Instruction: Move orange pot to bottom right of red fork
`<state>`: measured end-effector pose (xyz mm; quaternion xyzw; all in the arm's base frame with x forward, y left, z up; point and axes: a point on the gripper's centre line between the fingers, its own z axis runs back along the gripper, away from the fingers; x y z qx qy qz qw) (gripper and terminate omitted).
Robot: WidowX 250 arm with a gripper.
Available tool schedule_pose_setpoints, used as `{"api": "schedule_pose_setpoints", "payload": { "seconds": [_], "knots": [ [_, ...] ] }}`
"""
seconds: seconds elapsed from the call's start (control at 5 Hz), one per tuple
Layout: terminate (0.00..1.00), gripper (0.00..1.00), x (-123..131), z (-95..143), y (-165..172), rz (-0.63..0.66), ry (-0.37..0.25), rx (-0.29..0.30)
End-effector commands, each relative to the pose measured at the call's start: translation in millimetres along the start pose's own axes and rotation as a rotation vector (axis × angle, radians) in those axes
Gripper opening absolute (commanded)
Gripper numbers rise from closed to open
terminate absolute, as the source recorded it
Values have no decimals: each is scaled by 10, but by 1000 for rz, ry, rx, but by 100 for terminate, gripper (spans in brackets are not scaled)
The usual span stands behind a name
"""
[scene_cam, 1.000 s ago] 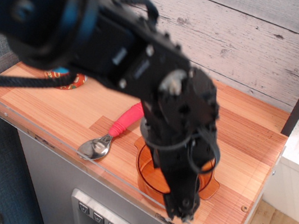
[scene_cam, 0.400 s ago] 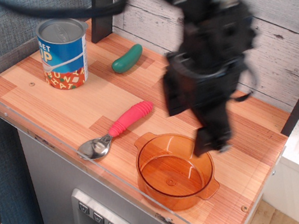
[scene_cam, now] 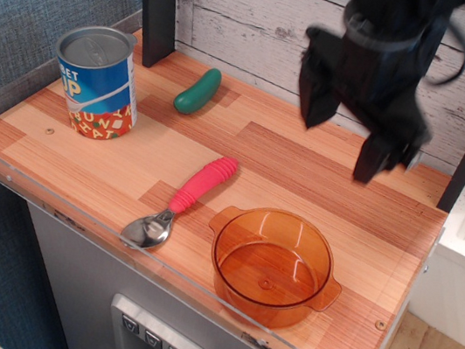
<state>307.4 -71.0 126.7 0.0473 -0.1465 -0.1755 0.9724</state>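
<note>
The orange pot (scene_cam: 272,267) stands upright on the wooden counter near the front edge, just right of and below the red fork (scene_cam: 198,187). The fork lies diagonally, its silver head toward the front edge and its red handle pointing back right. My gripper (scene_cam: 342,139) hangs high above the counter's back right, well clear of the pot. Its two black fingers are spread apart and hold nothing.
A blue can (scene_cam: 97,82) stands at the back left. A small green pickle toy (scene_cam: 197,90) lies behind the fork. A black post (scene_cam: 158,8) rises at the back wall. A clear plastic rim (scene_cam: 51,199) runs along the counter's front and left edges.
My gripper has let go of the pot and risen up and back to the right, away from it. The pot stays where it was set, beside the fork's head.
</note>
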Motion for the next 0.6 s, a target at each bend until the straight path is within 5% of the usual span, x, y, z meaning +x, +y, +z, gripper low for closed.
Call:
{"api": "schedule_pose_setpoints", "payload": {
  "seconds": [0.0, 0.2, 0.4],
  "knots": [
    [0, 100, 396, 84, -174, -2, -79, -99],
    [0, 100, 396, 84, -174, -2, -79, -99],
    [100, 100, 396, 84, -174, -2, -79, -99]
  ]
}}
